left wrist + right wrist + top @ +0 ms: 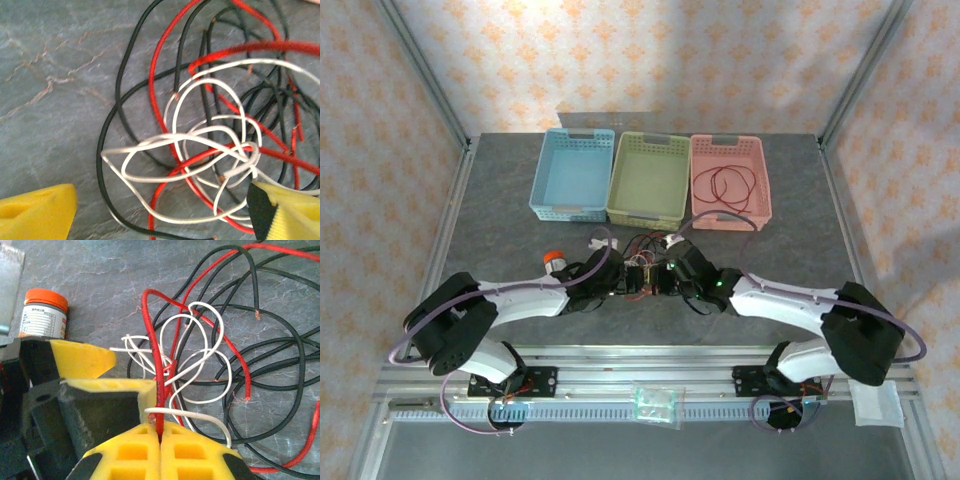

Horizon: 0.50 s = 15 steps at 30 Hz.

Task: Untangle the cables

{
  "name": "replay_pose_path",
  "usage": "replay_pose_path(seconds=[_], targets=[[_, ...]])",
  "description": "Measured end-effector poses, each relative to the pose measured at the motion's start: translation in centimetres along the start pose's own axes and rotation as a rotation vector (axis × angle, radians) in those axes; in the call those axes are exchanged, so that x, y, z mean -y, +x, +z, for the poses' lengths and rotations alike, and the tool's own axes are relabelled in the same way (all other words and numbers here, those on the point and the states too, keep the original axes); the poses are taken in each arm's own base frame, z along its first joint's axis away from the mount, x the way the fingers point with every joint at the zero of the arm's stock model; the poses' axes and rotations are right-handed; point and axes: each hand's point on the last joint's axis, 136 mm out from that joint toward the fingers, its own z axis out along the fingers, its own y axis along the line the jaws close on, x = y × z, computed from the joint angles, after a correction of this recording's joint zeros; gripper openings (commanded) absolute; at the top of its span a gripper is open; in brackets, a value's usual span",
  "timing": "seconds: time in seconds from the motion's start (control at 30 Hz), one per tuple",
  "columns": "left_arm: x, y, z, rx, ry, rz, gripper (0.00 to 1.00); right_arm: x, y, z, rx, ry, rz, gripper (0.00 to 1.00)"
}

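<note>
The cables lie tangled on the grey table between the two grippers (645,262). In the left wrist view, white loops (200,135) cross a red cable (155,75) and a black cable (119,85). My left gripper (160,220) is open, and its yellow fingers (37,212) straddle the near edge of the tangle with white, red and black strands between them. My right gripper (160,424) is shut on the red cable (152,335), which rises straight out of its fingertips. A white strand (200,416) drapes over the right finger. The two grippers sit close together (620,275) (668,272).
Three baskets stand at the back: blue (568,212), green (645,218) and pink (730,220), the pink one holding a dark red cable loop (725,185). An orange-capped bottle (44,315) stands left of the tangle. A small plastic bag (655,405) lies on the front rail.
</note>
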Motion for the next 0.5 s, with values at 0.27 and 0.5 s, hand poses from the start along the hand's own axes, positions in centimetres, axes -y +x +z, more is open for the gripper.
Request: replay_pose_path(seconds=[0.27, 0.5], targets=[[0.3, 0.0, 1.4, -0.008, -0.007, 0.004, 0.90, -1.2, -1.5, -1.4, 0.032, -0.025, -0.059, 0.00], [0.3, 0.0, 2.2, -0.012, -0.017, 0.006, 0.90, -2.4, -3.2, -3.4, 0.073, -0.052, -0.096, 0.00]])
